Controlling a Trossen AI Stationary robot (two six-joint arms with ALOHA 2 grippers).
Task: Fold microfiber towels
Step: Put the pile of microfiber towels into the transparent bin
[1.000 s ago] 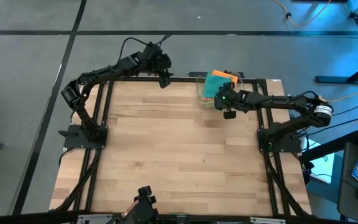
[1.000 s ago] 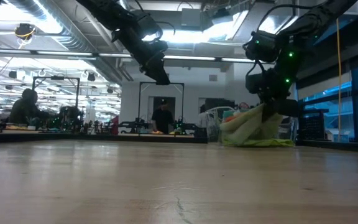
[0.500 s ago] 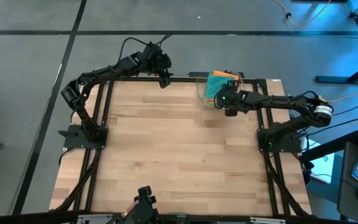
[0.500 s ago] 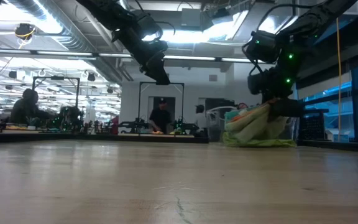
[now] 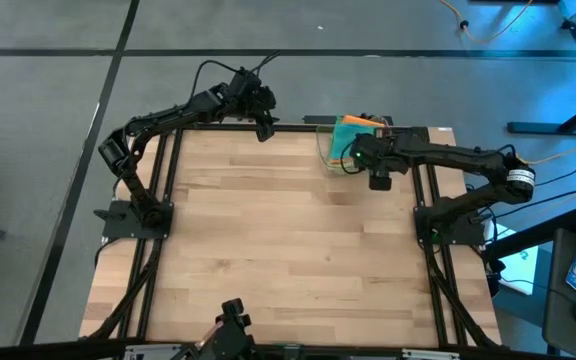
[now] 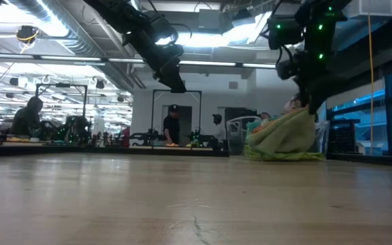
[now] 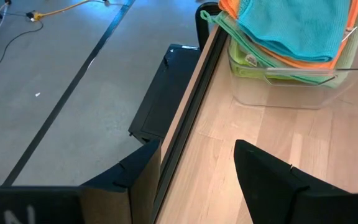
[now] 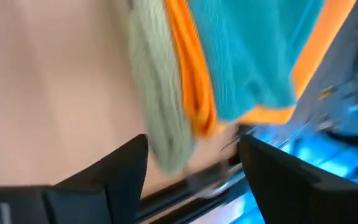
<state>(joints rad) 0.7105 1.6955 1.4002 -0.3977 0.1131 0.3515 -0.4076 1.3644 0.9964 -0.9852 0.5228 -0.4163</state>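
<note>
Right now the soft square microfiber towels (image 5: 352, 134) are sitting in a pile in the clear plastic bin (image 7: 277, 90) at the far edge of the wooden worktop (image 5: 288, 240), toward the right side. A teal cloth is lying on top, with orange, lime green and pale sage green under it. The right pincer (image 5: 379, 179) is hanging just beside the pile, on the worktop side of it, with its two fingers spread apart and nothing between them. So the towels are lying just past its fingertips. The left pincer (image 5: 265, 128) is waiting at the far edge, well apart, fingers spread and holding nothing. The right arm is much nearer.
</note>
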